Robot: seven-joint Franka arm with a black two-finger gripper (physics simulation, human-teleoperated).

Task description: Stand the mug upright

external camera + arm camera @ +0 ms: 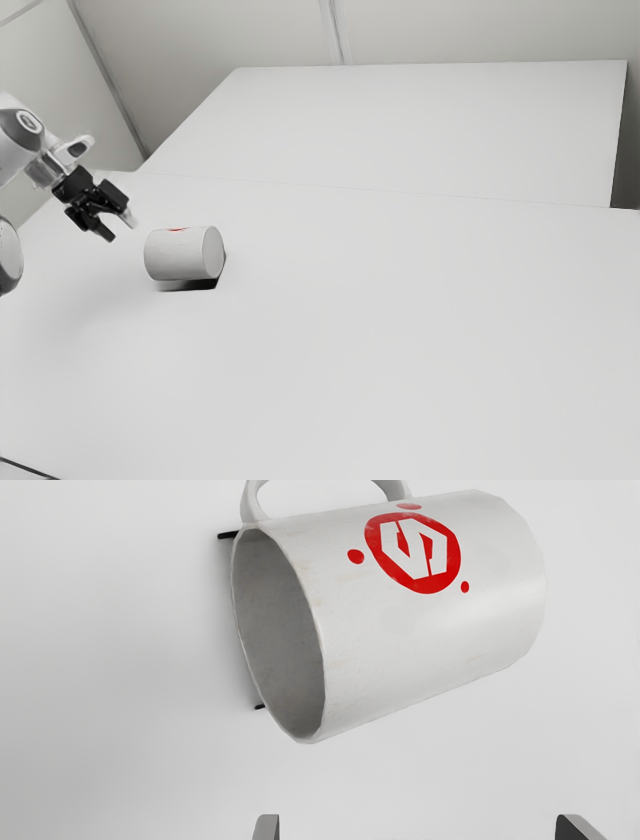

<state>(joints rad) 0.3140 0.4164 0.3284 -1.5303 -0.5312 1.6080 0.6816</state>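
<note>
My gripper (119,228) is above the table at the exterior view's left, its fingers spread apart with nothing between them. A white mug (180,254) lies on its side on the table, a little toward the exterior view's right of the gripper and apart from it. In the wrist view the mug (425,610) shows its open mouth, a red logo on its side and its handle on the side away from my fingers. Both fingertips of my gripper (417,827) stand wide apart there, short of the mug.
The white table (400,350) stretches around the mug. Behind it stands another white surface (420,125), with pale walls beyond. A thin dark line (28,468) lies at the exterior view's lower left corner.
</note>
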